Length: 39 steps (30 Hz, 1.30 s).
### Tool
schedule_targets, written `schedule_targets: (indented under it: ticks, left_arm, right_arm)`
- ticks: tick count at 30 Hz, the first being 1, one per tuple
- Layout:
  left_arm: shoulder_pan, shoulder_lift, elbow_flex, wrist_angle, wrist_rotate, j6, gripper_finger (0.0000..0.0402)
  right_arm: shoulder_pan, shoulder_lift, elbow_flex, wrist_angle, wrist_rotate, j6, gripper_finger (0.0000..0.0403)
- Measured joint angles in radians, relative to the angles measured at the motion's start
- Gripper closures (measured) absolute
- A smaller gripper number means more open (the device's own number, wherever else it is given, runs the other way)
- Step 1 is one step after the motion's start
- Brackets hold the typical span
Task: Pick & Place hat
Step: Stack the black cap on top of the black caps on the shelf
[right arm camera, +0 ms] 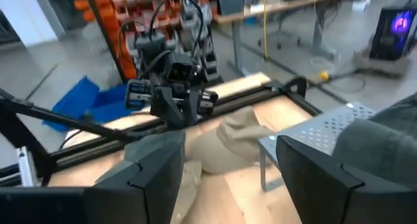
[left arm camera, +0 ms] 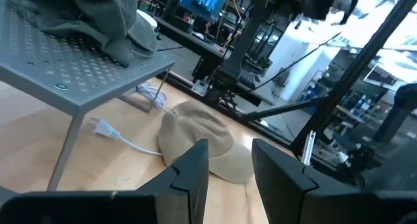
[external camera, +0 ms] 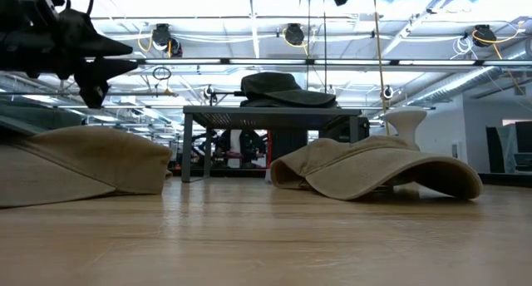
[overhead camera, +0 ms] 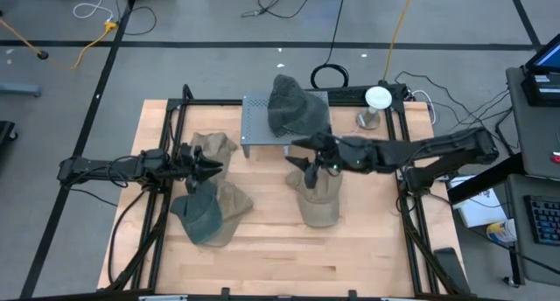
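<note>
1. High view: a grey perforated stand sits at the far middle of the wooden table and carries a dark green hat. Four more hats lie on the table: a tan hat beside the left gripper, a green hat lying over a second tan hat just nearer than it, and a tan cap under the right gripper. Both arms reach inward, level over the table. A white knob-shaped object stands near the stand's right end.

2. Low view: the stand holds the dark hat on top; a tan cap lies on the table in front of it, another tan hat on the left. A gripper hangs above that left hat, empty.

3. Left wrist view: the left gripper's fingers stand partly apart, holding nothing; the tan cap lies beyond them, past the stand's leg.

4. Right wrist view: the right gripper's fingers are spread wide and empty, a tan hat between them farther off.
</note>
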Motion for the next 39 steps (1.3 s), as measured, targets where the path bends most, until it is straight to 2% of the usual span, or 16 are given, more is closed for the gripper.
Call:
schedule_targets:
  ticks: [3, 7, 13, 18, 24, 28, 34, 39]
  left_arm:
    - [0.000, 0.000, 0.000, 0.004, 0.002, -0.052, 0.0279]
    - [0.000, 0.000, 0.000, 0.000, 0.054, -0.182, 0.0279]
    - [0.000, 0.017, 0.074, -0.204, 0.108, -0.294, 0.0279]
    - [0.000, 0.083, 0.256, -0.476, 0.097, -0.326, 0.0279]
    - [0.000, 0.215, 0.511, -0.895, -0.011, -0.392, 0.0280]
    - [0.000, 0.310, 0.633, -1.136, -0.029, -0.459, 0.0280]
    - [0.000, 0.434, 0.702, -1.390, -0.013, -0.561, 0.0280]
    - [-0.001, 0.548, 0.701, -1.404, 0.060, -0.546, 0.0280]
  right_arm:
    - [0.026, 0.000, -0.119, 0.201, 0.039, -0.030, 0.0169]
    - [0.051, -0.001, -0.247, 0.426, 0.052, -0.045, 0.0172]
    - [0.065, -0.001, -0.366, 0.623, 0.079, -0.037, 0.0173]
    - [0.064, -0.011, -0.388, 0.632, 0.102, -0.081, 0.0174]
    - [0.064, -0.016, -0.387, 0.636, 0.097, -0.095, 0.0174]
    - [0.064, -0.022, -0.387, 0.620, 0.082, -0.096, 0.0176]
    - [0.064, -0.038, -0.387, 0.622, 0.006, -0.139, 0.0177]
    - [0.064, -0.066, -0.387, 0.607, -0.009, -0.201, 0.0179]
